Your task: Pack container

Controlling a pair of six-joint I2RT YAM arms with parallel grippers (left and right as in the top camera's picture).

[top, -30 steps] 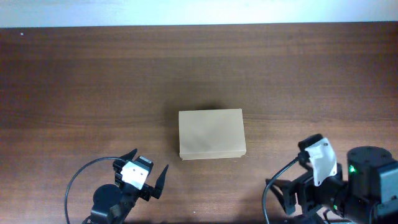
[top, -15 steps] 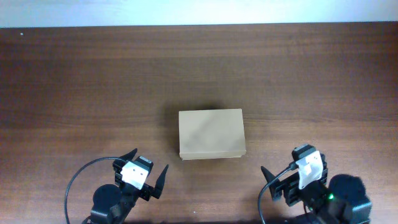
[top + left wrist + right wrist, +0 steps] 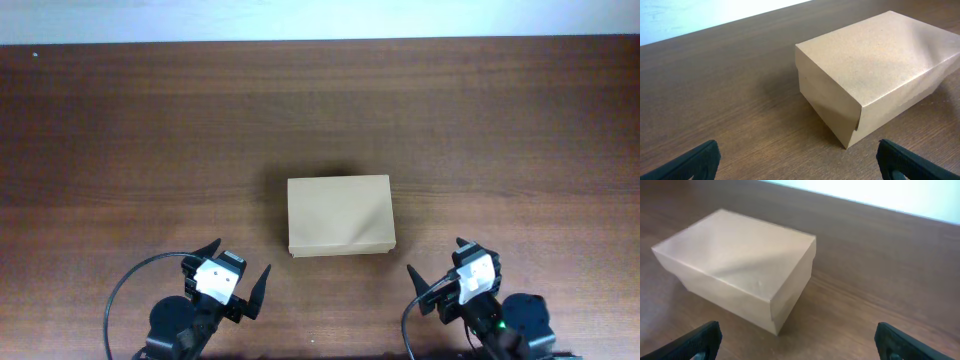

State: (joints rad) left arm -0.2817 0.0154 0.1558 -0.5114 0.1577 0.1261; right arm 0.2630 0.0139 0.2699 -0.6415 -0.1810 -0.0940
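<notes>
Two empty pincers gape wide — left pincer [image 3: 242, 255] unmoved, right pincer [image 3: 434, 256] swung nearer container [image 3: 340, 215].

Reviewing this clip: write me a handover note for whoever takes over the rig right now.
Left claw: open, empty, at the near edge of the table, short of the box and to its left.
Right claw: open, empty, at the near edge, to the box's right.
Brown cardboard box: mid-table, closed, touched by neither claw.
Done: nothing visible; the box's contents are hidden.
Left: open the box and pack it. No items to pack are in view.
</notes>
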